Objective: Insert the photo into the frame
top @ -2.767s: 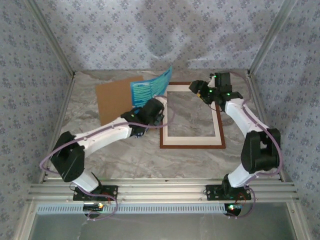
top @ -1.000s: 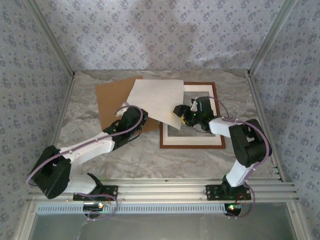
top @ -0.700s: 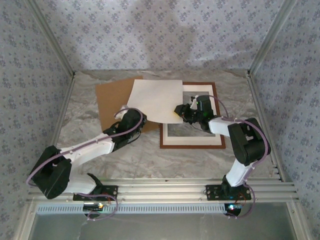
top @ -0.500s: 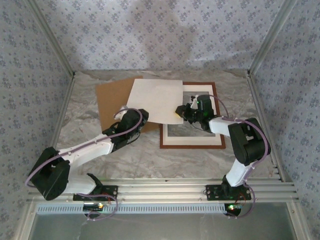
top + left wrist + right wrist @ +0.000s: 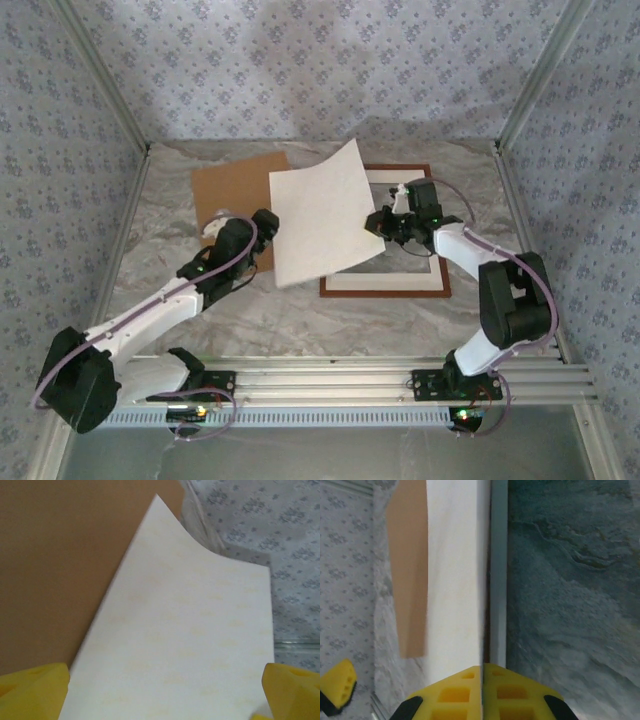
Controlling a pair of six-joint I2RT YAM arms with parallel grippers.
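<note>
See the photo up off the desk, blank white back facing the top camera, printed side hidden. Hangs tilted, not flat. Overlaps the left part of the frame and the right edge of the brown backing board. Not in the frame yet.

Find the frame flat on the desk with the cream mat lying inside it. Board just left of it, also flat.

Pinched at its right edge by the right gripper, clamped tight on the photo. In the right wrist view, see the yellow fingers pressed together on the sheet's edge.

Have the left gripper at the photo's left edge, spread wide, gripping nothing. From the left wrist view, see a yellow fingertip in each bottom corner, with the white sheet running between them and the board behind on the left. Can't tell whether either fingertip touches the sheet.
</note>
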